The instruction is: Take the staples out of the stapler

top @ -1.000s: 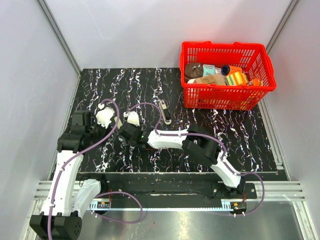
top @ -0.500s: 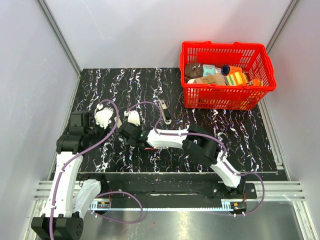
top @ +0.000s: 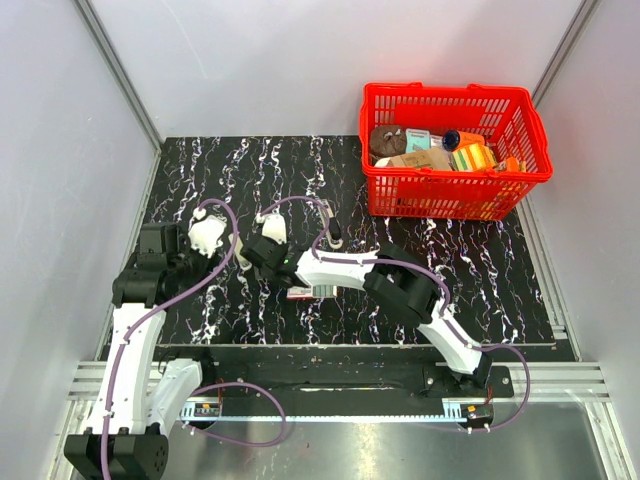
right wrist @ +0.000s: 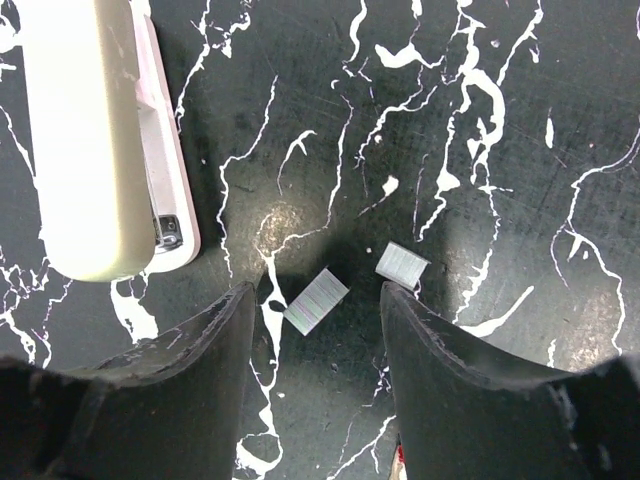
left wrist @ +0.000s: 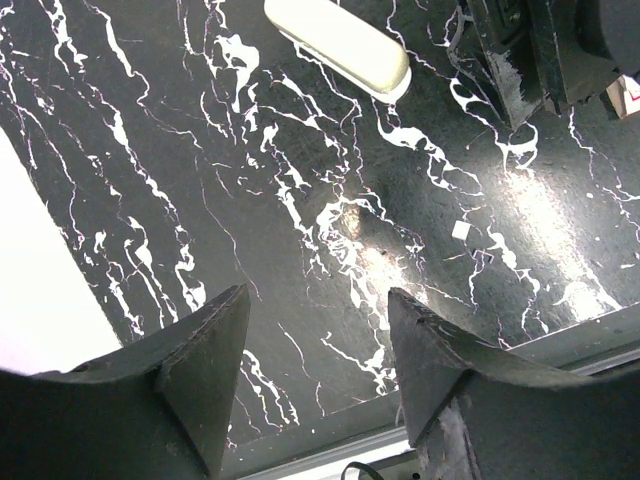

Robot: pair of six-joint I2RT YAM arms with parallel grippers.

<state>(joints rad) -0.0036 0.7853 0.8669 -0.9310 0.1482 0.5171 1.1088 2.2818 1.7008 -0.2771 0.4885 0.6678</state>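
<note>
The cream stapler (top: 331, 226) with its pink base lies on the table left of the basket, partly crossed by a cable. My right gripper (top: 255, 248) is open and empty, pointing down at the table right beside the stapler. Two short silver staple strips lie under it, one (right wrist: 316, 300) between the fingertips and one (right wrist: 402, 264) by the right finger (right wrist: 440, 370). My right gripper (right wrist: 315, 295) touches neither. My left gripper (left wrist: 318, 295) is open and empty, well above bare table; in the top view the left gripper (top: 228, 256) is close to the right one.
The cream stapler with a pink base (right wrist: 90, 140) lies beside the staple strips and also shows in the left wrist view (left wrist: 340, 45). A small red-and-white box (top: 300, 293) lies under the right forearm. A red basket (top: 455, 205) with several items stands at the back right.
My right gripper has shifted a little up and to the right, and the red-and-white box now shows below its forearm. The left arm has barely moved.
</note>
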